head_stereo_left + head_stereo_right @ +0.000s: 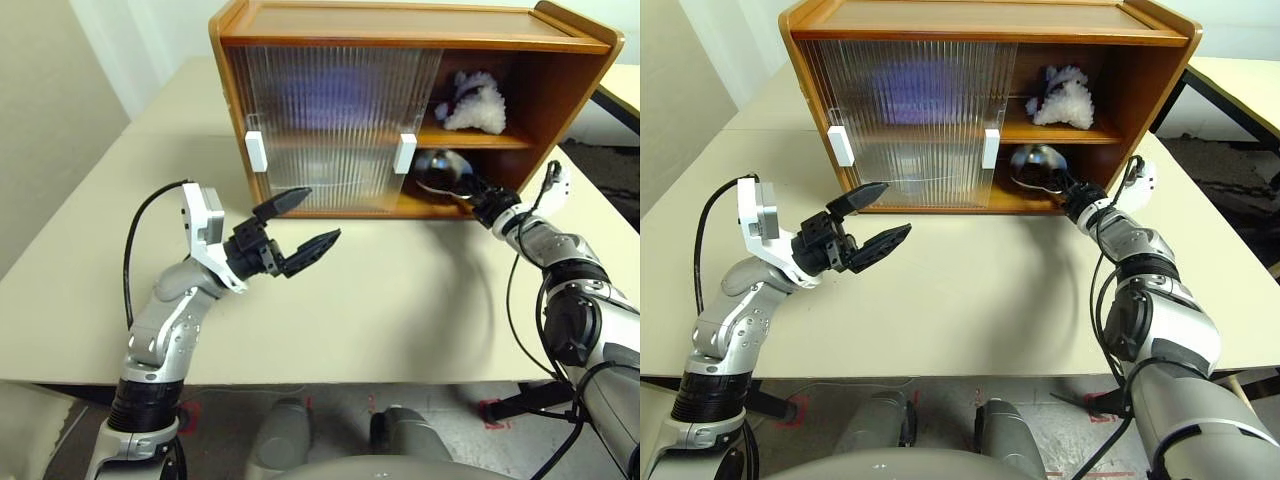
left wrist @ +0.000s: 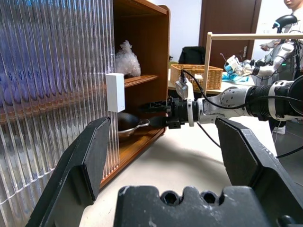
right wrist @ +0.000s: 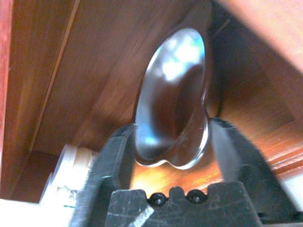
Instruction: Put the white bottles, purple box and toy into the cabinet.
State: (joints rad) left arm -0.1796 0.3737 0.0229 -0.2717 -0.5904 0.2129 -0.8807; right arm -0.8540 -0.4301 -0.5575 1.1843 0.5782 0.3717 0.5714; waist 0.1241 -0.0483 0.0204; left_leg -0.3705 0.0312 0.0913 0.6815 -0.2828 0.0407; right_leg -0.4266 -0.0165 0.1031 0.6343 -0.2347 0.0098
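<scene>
The cabinet (image 1: 300, 25) stands at the table's back, with its ribbed sliding doors (image 1: 330, 125) covering the left part and the right part open. A purple blur behind the upper part of the doors may be the purple box (image 1: 335, 90). A white fluffy lump (image 1: 472, 103) lies on the upper shelf; I cannot tell if it is the toy. My right gripper (image 3: 173, 127) reaches into the lower compartment, open, a steel dish (image 3: 175, 94) between its spread fingers. What looks like a white bottle (image 3: 61, 182) sits deeper inside. My left gripper (image 1: 322, 214) hovers open and empty before the doors.
The beige table (image 1: 380, 310) stretches in front of the cabinet. White handles (image 1: 255, 152) sit on the doors. Beyond the table in the left wrist view are a wicker basket (image 2: 196, 75), a wooden frame (image 2: 207, 61), another robot and a person (image 2: 296, 4).
</scene>
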